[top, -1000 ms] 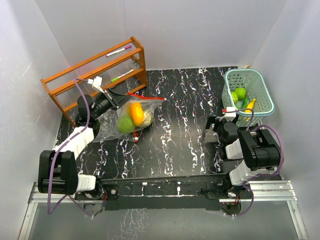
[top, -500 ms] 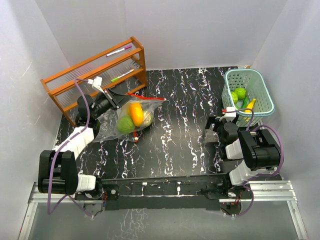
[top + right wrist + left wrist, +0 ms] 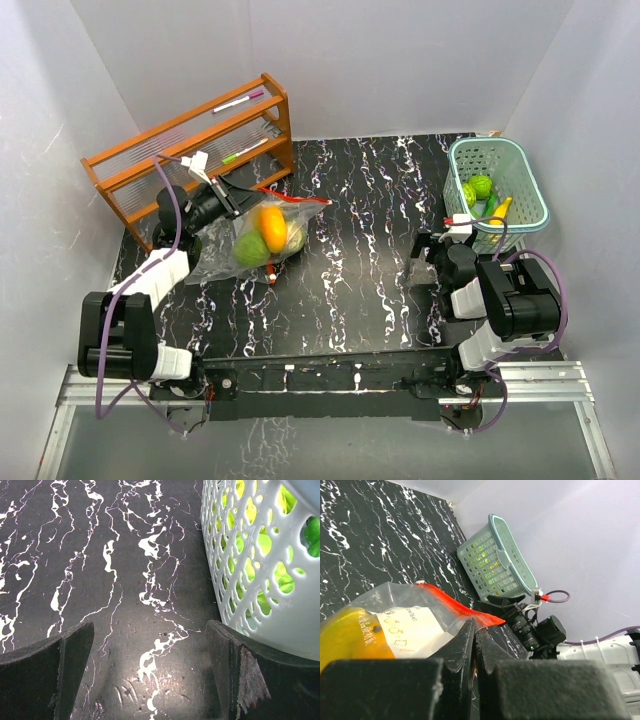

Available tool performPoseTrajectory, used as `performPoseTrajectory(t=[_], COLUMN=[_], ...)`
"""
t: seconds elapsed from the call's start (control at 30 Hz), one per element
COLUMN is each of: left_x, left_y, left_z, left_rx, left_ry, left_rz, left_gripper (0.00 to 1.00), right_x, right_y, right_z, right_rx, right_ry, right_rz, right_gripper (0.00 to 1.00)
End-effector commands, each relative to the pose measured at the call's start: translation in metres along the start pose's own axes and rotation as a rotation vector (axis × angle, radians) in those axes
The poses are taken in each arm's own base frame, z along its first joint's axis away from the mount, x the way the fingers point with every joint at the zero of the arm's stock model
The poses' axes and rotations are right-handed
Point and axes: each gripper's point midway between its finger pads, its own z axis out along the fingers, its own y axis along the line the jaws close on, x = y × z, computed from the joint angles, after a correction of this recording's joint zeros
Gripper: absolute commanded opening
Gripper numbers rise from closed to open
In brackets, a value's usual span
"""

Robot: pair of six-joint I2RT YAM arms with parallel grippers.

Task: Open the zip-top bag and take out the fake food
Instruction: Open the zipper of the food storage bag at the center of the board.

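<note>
A clear zip-top bag (image 3: 232,240) with a red zip strip (image 3: 292,198) lies at the left of the black marbled table. Inside it are fake food pieces: an orange one (image 3: 271,222), a green one (image 3: 250,250) and a pale yellow one (image 3: 295,236). My left gripper (image 3: 230,199) is shut on the bag's clear edge just below the red strip (image 3: 451,602); the pinch shows at the left gripper (image 3: 474,626), with the orange piece (image 3: 342,635) beside it. More fake food, green pieces (image 3: 478,188) and a yellow banana (image 3: 501,211), lies in the teal basket (image 3: 455,160). My right gripper (image 3: 428,257) stands open and empty just left of the basket.
An orange wooden rack (image 3: 120,160) holding markers stands at the back left, close behind the left arm. White walls enclose the table on three sides. In the right wrist view the basket wall (image 3: 290,625) is right beside the right finger (image 3: 227,650), with green pieces showing through its slots.
My left gripper has barely moved, with the bag edge still pinched, and the bag lies where it was. The right arm has not moved.
</note>
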Motion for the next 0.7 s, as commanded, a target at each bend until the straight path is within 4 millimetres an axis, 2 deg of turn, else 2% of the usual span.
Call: performPoseTrajectory(t=[0.0,0.2,0.33,0.5,0.67], left_x=[-0.015,-0.008,-0.004,-0.002,0.005], left_y=[-0.032,-0.02,-0.028,-0.019,-0.026], left_z=[-0.001,-0.004,-0.005,-0.005,-0.003], left_rx=[0.061,0.0,0.04,0.002,0.073], left_ry=[0.023,0.044,0.074,0.094,0.122], left_rz=[0.069,0.098,0.089,0.117,0.065], left_gripper=[0.0,0.0,0.0,0.0,0.0], right_x=[-0.024,-0.024,-0.024,-0.024,-0.024], right_y=[0.001,0.001,0.001,0.001,0.001], right_z=[0.006,0.006,0.006,0.006,0.006], right_rx=[-0.005,-0.005,-0.004,-0.005,-0.005], right_ry=[-0.085,-0.086,-0.085,-0.086,-0.086], right_rz=[0.004,0.003,0.004,0.004,0.004], right_gripper=[0.99,0.99,0.99,0.99,0.99])
